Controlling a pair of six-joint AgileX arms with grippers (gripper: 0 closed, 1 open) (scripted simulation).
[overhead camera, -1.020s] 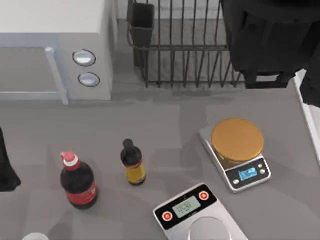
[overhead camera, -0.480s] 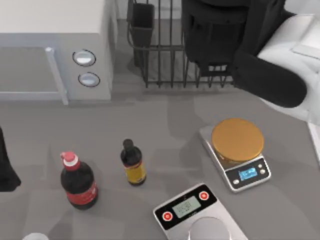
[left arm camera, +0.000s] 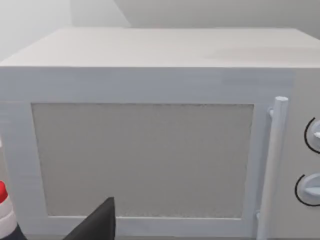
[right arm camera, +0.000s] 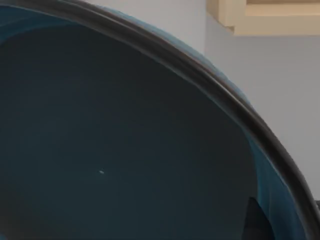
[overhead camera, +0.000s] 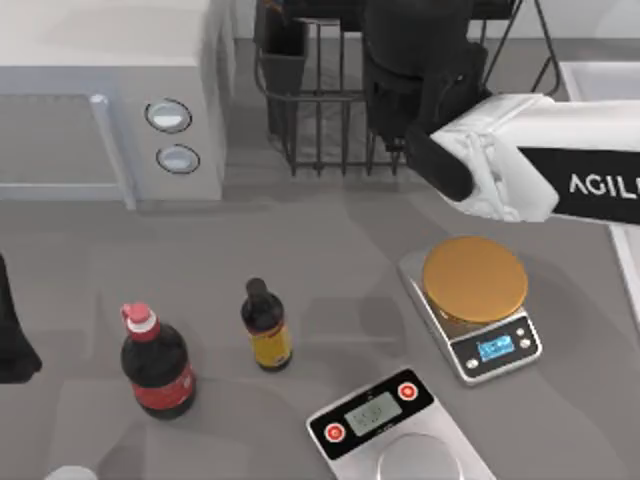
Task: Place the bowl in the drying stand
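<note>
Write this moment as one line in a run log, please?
right gripper: over drying stand, carrying bowl | left arm: parked at table's left edge | bowl: not yet released

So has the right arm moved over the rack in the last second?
Yes. The right gripper has swung toward the top view's left, over the drying stand, nearer its utensil cup.

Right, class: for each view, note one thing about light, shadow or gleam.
Top view: soft shadows lie on the table under the right arm, which reaches over the drying stand. Left wrist view: the microwave is evenly lit, no glare on its door. Right wrist view: the bowl is dark inside, with one tiny bright speck and a lighter rim.
</note>
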